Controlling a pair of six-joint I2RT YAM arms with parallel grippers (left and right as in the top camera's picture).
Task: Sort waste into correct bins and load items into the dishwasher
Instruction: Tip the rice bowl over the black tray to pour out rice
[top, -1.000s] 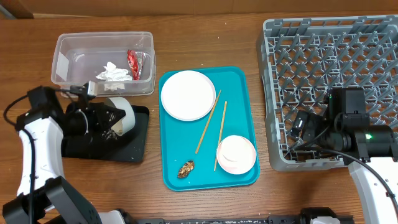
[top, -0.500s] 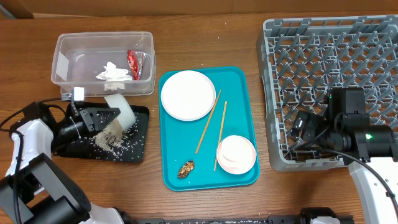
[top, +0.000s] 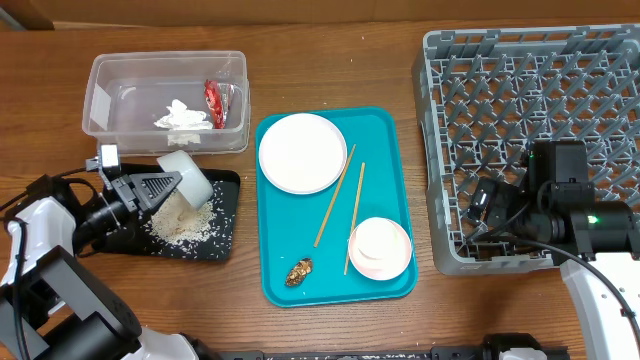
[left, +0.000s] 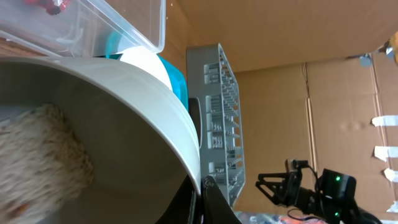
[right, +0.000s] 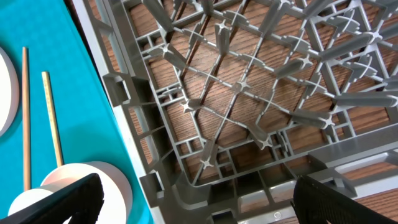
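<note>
**Cup tipped over black tray as rice spills out**

The left pincer is clamped tight on the rim of a white cup, holding it tilted with its mouth angled down over the black tray at the table's left side. A heap of rice lies on that tray right below the cup, and the left wrist view shows grains inside the cup too, so the emptying looks unfinished. Behind the tray, the clear tub holds a crumpled tissue and a red wrapper.

The right pincer hangs with its jaws spread wide and nothing between them, over the near left corner of the grey rack. Between the arms sits the teal tray, bearing a plate, two chopsticks, stacked bowls and a brown scrap.

The rack, where the cup probably belongs next, lies well to the right of the left pincer, across the whole teal tray. The right arm is the nearer one to the rack, and to the bowls just left of it.
</note>
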